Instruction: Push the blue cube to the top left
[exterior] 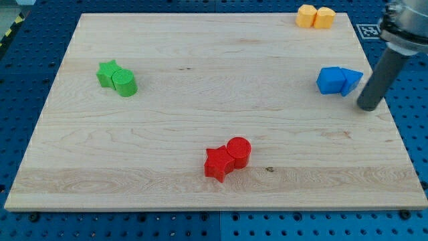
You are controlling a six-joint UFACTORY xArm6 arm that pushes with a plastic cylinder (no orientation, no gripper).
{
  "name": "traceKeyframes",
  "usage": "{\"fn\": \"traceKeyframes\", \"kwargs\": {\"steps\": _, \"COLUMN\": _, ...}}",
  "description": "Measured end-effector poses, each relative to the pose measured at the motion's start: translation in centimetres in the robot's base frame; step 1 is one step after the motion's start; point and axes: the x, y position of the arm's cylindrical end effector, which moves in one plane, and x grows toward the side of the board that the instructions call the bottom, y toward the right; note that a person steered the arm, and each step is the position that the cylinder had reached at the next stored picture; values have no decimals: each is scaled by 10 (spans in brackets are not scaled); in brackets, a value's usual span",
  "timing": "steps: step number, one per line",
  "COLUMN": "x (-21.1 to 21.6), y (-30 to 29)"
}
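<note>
Two blue blocks sit together near the view's right edge: a blue cube (329, 80) and, touching it on its right, a blue angular block (351, 80). My tip (366, 107) is at the end of the dark rod, just right of and slightly below the blue pair, a small gap from the angular block. The top left corner of the wooden board (87, 20) is far across the board from the blue cube.
A green star (107, 72) and green cylinder (124, 84) touch at the left. A red star (218, 163) and red cylinder (239, 152) touch at bottom centre. Two yellow blocks (315, 17) sit at the top right. Blue pegboard (27, 60) surrounds the board.
</note>
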Motion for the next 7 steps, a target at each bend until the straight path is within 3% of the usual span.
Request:
{"fn": "traceKeyframes", "kwargs": {"steps": 1, "x": -24, "y": 22}}
{"fn": "traceKeyframes", "kwargs": {"steps": 3, "x": -29, "y": -49}}
{"fn": "traceKeyframes", "kwargs": {"steps": 5, "x": -66, "y": -84}}
{"fn": "traceKeyframes", "kwargs": {"steps": 7, "x": -80, "y": -159}}
